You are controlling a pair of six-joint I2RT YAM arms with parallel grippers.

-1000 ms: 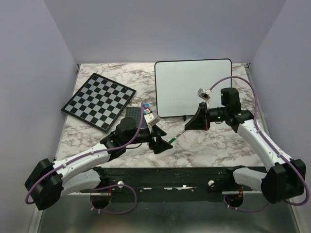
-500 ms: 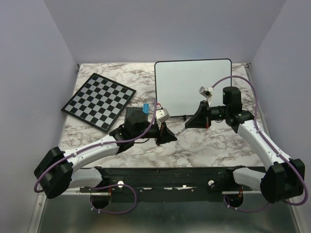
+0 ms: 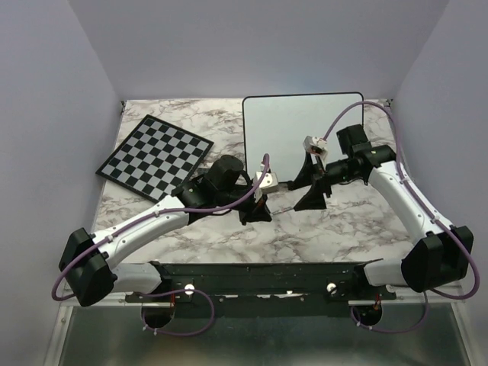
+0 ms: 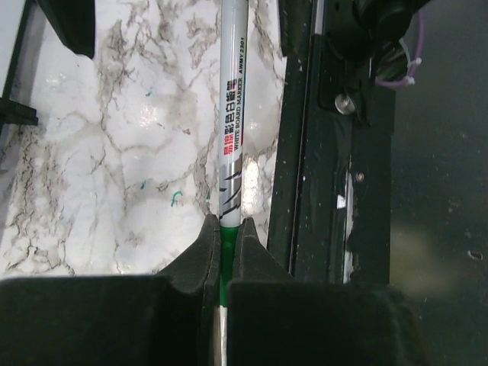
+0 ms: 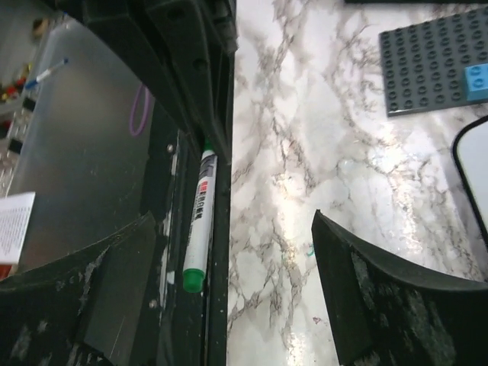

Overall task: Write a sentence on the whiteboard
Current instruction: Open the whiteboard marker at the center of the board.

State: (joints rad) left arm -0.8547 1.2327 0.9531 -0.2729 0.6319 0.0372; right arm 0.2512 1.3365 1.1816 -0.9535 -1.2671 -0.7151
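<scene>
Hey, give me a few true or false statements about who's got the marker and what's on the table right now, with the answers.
1. The left gripper is shut on the marker. True.
2. The right gripper is clamped on the marker too. False: its jaws stand wide open.
3. A sentence is already written on the whiteboard. False: no writing shows on it in the top view.
4. The chessboard lies to the left of the whiteboard. True.
</scene>
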